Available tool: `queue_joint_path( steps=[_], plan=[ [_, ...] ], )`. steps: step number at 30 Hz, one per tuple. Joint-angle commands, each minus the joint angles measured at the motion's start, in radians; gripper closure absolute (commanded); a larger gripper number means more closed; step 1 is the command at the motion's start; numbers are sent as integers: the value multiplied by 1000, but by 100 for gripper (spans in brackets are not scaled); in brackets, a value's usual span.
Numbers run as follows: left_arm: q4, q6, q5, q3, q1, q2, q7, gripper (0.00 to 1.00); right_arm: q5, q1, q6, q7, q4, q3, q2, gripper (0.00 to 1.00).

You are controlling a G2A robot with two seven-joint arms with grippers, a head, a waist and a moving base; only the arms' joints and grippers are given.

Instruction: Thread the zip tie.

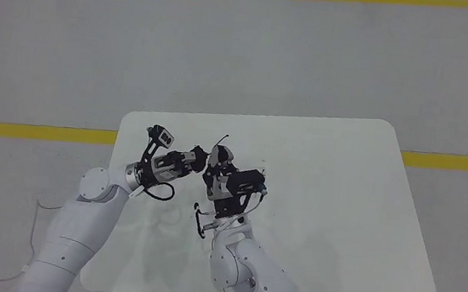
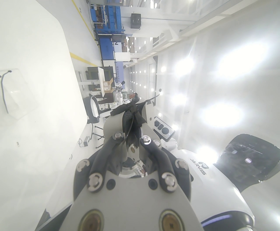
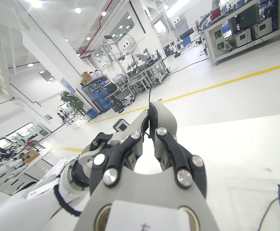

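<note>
table: white table [image 1: 340, 210], both arms meet over its left-middle part, lifted off the surface
right gripper: right gripper [image 3: 149, 113] is pinched tight, a thin black strand clamped between the pads; in the top view [image 1: 219, 156] it comes in from the near edge
left gripper: left gripper [image 2: 131, 107] comes in from the left [image 1: 197, 158], fingers drawn together with the same black strand running between them; looks like a grip, though the contact is hard to see
zip tie: zip tie [image 3: 150, 96] is held in the air at the spot where the two grippers meet, not on the table; its free length pokes out past the right fingertips [image 1: 220, 139]
long axis: free end runs from the pinch toward the far side, leaning a bit right, fairly straight
key relation: grippers tip to tip, nearly touching, left one just left of the right one; both equally near the tie, so the next move is likely a small feed along that axis
head or tail: cannot tell which end sticks out, too small
risk: the thin strand may bend or slip out of line
</note>
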Motion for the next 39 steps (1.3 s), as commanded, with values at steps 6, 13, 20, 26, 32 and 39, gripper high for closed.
queue_joint_path(
  steps=[6,13,20,26,32,39],
  plan=[
    [0,0,0,0,0,0,0,100,44,1,-31,1,0,7,-3,100],
    [0,0,0,0,0,0,0,100,75,-4,-58,-5,-4,17,-2,100],
    [0,0,0,0,0,0,0,100,116,-5,-89,3,-3,23,-3,100],
    [0,0,0,0,0,0,0,100,124,1,-96,6,9,20,-6,100],
    [0,0,0,0,0,0,0,100,138,6,-108,-7,17,17,-9,100],
    [0,0,0,0,0,0,0,100,144,2,-124,-21,10,20,-7,100]
  ],
)
